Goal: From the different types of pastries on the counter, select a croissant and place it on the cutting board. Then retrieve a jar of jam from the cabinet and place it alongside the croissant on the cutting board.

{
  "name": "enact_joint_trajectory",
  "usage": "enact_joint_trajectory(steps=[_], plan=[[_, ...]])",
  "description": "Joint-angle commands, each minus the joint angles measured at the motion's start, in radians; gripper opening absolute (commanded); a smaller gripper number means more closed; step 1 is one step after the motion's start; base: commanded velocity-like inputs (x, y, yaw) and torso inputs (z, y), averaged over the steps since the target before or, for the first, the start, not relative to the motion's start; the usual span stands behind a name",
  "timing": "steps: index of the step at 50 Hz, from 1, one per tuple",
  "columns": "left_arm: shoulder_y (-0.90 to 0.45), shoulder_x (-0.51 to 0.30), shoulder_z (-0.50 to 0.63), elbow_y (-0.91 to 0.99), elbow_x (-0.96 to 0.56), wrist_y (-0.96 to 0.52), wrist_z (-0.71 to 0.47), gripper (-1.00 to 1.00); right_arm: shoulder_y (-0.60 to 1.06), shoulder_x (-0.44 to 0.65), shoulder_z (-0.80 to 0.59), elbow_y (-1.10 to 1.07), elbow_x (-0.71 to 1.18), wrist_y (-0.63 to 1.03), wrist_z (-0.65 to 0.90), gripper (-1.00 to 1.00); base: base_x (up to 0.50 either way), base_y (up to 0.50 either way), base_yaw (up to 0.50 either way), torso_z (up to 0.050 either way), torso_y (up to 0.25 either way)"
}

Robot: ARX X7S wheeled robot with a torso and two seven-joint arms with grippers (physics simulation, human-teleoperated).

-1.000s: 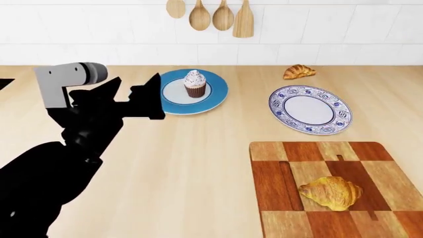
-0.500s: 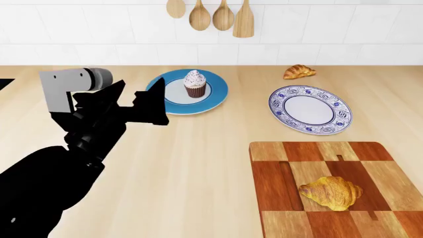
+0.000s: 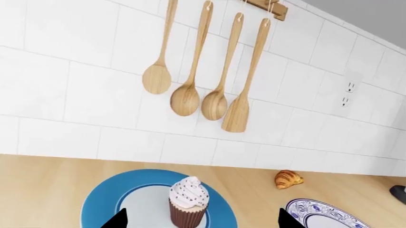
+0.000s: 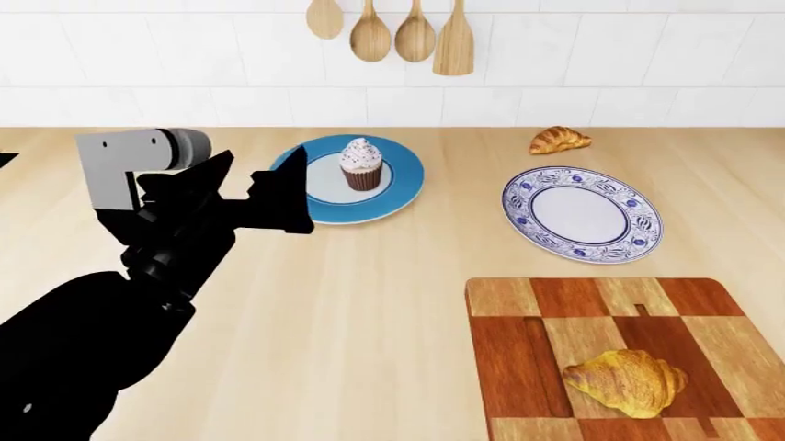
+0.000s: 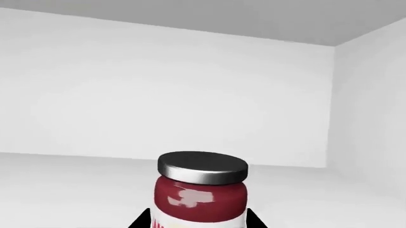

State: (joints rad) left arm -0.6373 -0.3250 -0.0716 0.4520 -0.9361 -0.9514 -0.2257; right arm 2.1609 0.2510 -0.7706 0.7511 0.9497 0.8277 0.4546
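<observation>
The large pale croissant (image 4: 626,381) lies on the checkered cutting board (image 4: 528,317) at the front right. The small darker croissant (image 4: 560,140) lies by the back wall and also shows in the left wrist view (image 3: 288,179). The cupcake (image 4: 360,163) stands on a blue plate (image 4: 399,188). My left gripper (image 4: 261,158) is open and empty just left of that plate. In its wrist view its fingertips (image 3: 120,219) are spread wide before the cupcake (image 3: 188,206). My right gripper (image 5: 198,219) is inside a white cabinet. Its jaws press both sides of the jar of jam (image 5: 200,190).
A round blue-patterned white plate (image 4: 580,213) lies behind the board. Wooden spoons and a spatula (image 4: 392,32) hang on the tiled wall. The beige counter (image 4: 356,303) spreads between my left arm and the board. The right arm is out of the head view.
The head view has tilted up a little, so the counter items sit lower in the picture. The left arm shifted slightly right a second ago and has held still since.
</observation>
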Motion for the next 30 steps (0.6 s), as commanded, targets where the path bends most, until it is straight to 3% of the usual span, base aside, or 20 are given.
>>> enact_joint_trajectory(steps=[1,10,21,30], plan=[[0.001,-0.002,0.005,-0.006,0.002,0.007,-0.003,1.00,-0.045,-0.015,-0.082,0.146,-0.039,0.024,-0.066,-1.00,0.00,0.00,0.00,0.000,0.000],[-0.001,0.000,0.019,-0.022,0.011,0.017,0.002,1.00,-0.053,-0.004,-0.090,0.175,-0.042,0.033,-0.096,-1.00,0.01,0.00,0.00,0.000,0.000],[-0.001,-0.008,0.003,0.006,-0.029,-0.005,-0.018,1.00,0.022,0.108,0.004,-0.155,0.059,0.170,0.061,-1.00,0.00,0.00,0.00,-0.001,0.000],[-0.005,-0.008,0.000,0.017,-0.052,-0.014,-0.028,1.00,0.150,0.165,0.076,-0.303,0.132,0.302,0.160,-1.00,0.00,0.00,0.00,0.000,0.000]])
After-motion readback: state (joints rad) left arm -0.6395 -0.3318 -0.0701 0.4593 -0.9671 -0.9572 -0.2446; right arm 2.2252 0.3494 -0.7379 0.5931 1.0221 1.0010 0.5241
